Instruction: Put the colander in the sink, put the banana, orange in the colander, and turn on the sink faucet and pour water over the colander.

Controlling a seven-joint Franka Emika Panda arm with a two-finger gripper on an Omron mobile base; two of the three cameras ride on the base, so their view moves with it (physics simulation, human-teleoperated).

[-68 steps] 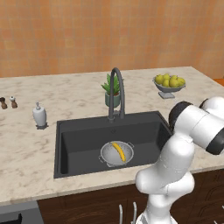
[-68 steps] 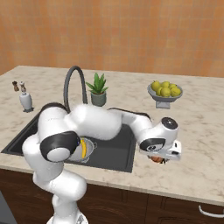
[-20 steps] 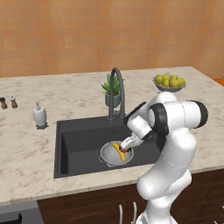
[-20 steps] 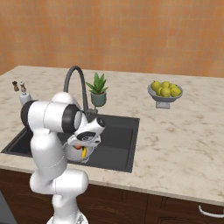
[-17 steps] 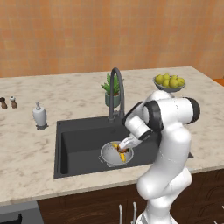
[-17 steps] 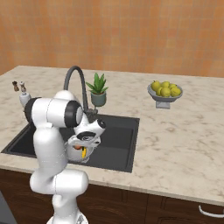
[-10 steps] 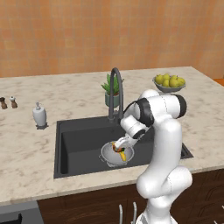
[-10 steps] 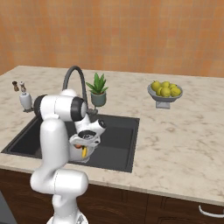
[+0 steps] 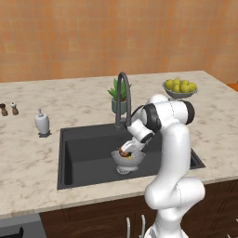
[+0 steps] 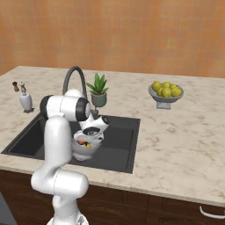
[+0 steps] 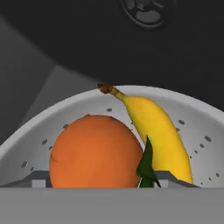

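So the colander (image 9: 126,161) is sitting down in the sink (image 9: 86,151), on the right half of the basin, toward the near wall. In the hand view you can see right into it: the orange (image 11: 95,152) is on the left and the banana (image 11: 155,130) is lying right beside it, touching it, with its brown stem end pointing up toward the far rim. There's a little dark green leaf thing (image 11: 147,164) wedged between the two fruits. The round metal drain (image 11: 146,12) shows past the colander's rim.

The pincer (image 9: 126,151) is dipped low over the colander, basically right on top of the orange. Its jaws stand wide apart, but I honestly can't tell from these shots whether they're actually pressing on the orange or just sitting around it. From the right base view you can spot a bit of orange and yellow peeking out under the hand (image 10: 86,143).

The sink faucet (image 9: 123,100) stands at the far edge of the sink, just behind the arm, spout arching over the basin. A small potted plant (image 9: 118,94) sits just behind it on the counter (image 9: 32,153). The soap dispenser (image 9: 42,123) is off to the left of the sink, two little shakers (image 9: 9,109) further left, and the fruit bowl (image 9: 179,88) of yellow-green fruits is far right.
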